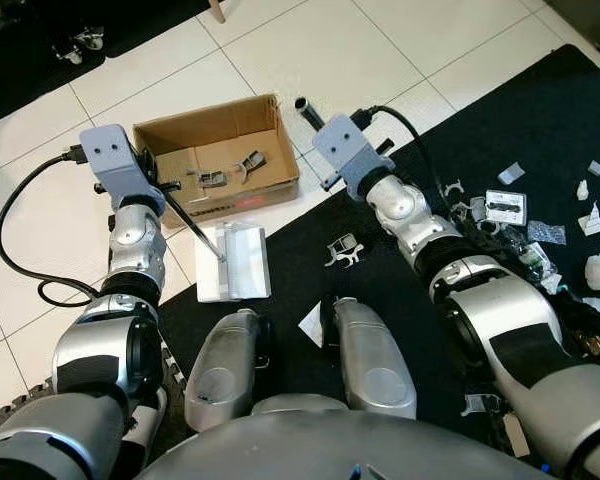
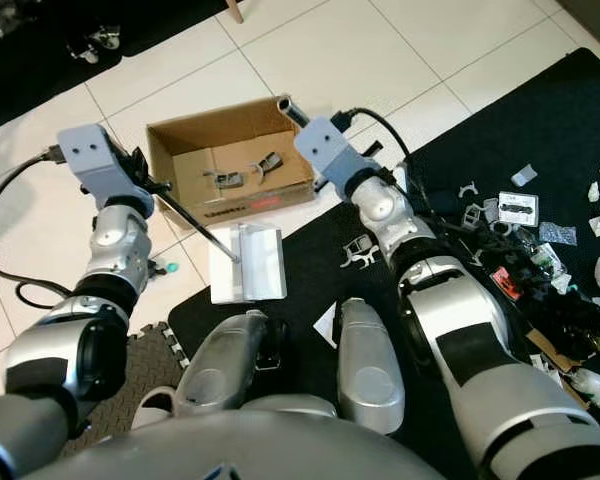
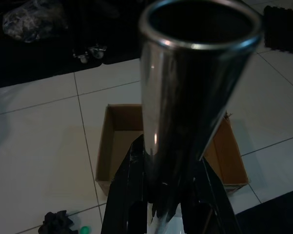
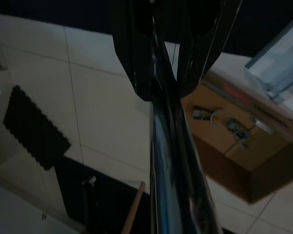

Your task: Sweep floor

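open cardboard box (image 1: 220,150) (two clips (image 1: 230,172) inside), both grippers clamped on metal handles

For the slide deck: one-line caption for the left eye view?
Left gripper holds white dustpan beside cardboard box; right gripper grips a metal pole; debris litters black mat.

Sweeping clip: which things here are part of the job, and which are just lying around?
Job: dustpan held by the left gripper; metal pole in the right gripper; cardboard box; scraps on the black mat.
Lying about: green ball, cable.
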Available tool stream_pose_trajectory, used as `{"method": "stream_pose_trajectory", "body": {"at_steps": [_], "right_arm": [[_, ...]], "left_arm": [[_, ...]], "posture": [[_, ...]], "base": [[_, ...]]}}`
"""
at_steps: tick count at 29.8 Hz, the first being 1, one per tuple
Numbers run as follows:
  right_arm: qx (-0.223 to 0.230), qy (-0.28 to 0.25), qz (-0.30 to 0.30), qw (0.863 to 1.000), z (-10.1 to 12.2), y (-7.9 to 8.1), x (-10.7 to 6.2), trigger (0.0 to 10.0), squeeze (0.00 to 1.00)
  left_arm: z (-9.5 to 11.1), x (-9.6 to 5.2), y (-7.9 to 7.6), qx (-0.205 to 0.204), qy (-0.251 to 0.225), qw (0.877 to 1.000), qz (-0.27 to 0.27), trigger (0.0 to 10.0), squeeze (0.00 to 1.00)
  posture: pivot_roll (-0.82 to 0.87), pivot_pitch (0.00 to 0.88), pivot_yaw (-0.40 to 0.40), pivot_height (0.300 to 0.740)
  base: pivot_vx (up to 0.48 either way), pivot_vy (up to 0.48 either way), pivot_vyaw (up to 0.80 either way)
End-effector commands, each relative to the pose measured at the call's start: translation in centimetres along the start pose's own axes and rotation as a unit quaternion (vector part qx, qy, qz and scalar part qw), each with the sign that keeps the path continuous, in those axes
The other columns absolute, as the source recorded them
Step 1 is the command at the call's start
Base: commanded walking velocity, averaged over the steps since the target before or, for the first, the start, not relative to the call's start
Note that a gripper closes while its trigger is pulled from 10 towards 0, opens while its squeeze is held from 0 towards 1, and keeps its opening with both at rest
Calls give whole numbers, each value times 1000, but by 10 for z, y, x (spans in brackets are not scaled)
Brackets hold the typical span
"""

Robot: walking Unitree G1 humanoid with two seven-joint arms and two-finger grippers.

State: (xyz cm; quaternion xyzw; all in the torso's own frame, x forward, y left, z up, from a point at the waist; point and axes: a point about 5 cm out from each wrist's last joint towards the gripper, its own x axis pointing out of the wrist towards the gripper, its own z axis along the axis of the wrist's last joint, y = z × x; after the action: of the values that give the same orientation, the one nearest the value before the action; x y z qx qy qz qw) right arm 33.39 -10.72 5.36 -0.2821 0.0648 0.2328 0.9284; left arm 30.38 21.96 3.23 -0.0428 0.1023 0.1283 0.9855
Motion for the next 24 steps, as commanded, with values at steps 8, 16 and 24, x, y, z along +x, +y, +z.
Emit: {"method": "stream_pose_trajectory", "body": {"at_steps": [8,16,24], "right_arm": [[-11,41,-26,999,-17,-8,-7,10000,0],[-56,59,-7,997,-22,-8,-9,10000,0],[-46,81,24,995,-29,-8,-12,10000,0]], "left_arm": [[-7,-4,4,14,10,1000,-1,10000,0],[-7,-4,3,14,9,1000,-4,10000,0],[-8,-5,2,14,11,1000,-3,10000,0]], "posture": [[65,130,61,740],[63,130,62,740],[62,126,55,740]], "base": [[0,0,0],[0,0,0],[0,0,0]]}}
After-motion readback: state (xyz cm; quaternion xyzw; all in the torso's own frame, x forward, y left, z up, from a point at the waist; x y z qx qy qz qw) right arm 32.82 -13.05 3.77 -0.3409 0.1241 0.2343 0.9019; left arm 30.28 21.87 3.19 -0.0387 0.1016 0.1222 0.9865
